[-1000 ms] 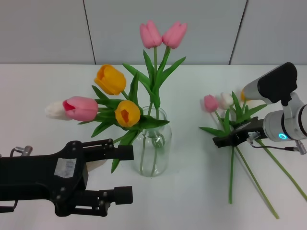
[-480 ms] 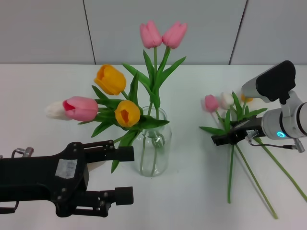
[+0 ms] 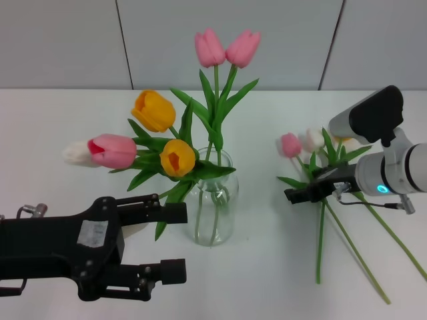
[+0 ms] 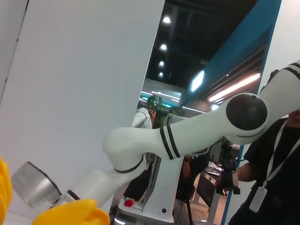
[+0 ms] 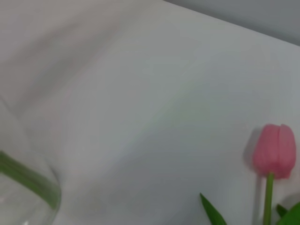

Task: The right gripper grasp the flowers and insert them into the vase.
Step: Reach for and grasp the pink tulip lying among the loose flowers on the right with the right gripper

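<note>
Clear glass vase (image 3: 215,213) round-bellied | right hand (image 3: 291,195) over thin flowers (image 3: 321,200) stems, grip can't tell

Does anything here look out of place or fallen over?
Nothing is spilled or broken. The vase stands upright, though its white tulip and one pink tulip droop sideways. Three flowers lie flat on the table, under the right gripper.

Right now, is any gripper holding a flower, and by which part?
The left gripper is open and holds nothing. The right gripper is at the stems of the flowers on the table; whether it grips them cannot be told.
</note>
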Motion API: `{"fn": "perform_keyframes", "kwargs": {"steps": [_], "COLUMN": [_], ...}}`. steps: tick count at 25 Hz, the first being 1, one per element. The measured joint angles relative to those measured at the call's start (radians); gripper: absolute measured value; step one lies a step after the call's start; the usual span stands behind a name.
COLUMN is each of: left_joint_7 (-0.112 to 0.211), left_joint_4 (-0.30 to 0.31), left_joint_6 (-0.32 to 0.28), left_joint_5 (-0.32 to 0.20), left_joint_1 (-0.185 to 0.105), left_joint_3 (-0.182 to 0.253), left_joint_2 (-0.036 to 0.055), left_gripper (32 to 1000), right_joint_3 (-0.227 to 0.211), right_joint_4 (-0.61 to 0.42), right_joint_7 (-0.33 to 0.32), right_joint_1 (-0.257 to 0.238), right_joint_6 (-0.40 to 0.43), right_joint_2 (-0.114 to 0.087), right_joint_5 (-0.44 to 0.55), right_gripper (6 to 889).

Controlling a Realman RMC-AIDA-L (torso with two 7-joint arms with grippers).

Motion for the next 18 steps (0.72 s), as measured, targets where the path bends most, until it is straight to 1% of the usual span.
{"fn": "perform_keyframes", "kwargs": {"steps": [5, 18], "left_joint_7": [0.0, 0.0], "left_joint_4": [0.0, 0.0], "left_joint_6": [0.0, 0.0], "left_joint_5": [-0.001, 0.0], "left_joint_1": [-0.001, 0.0], "left_joint_3": [0.0, 0.0], "left_joint_2": [0.0, 0.0011], "left_gripper": [837, 837], "right_joint_3": [0.0, 0.008], "right_joint_4": [0.026, 0.017], "right_joint_7": [-0.006, 0.001], "right_joint_1": [0.0, -0.011], "right_joint_6": [0.033, 0.036], "right_joint_2": [0.0, -0.007], "right_joint_5": [0.005, 0.005], "right_gripper": [810, 801]}}
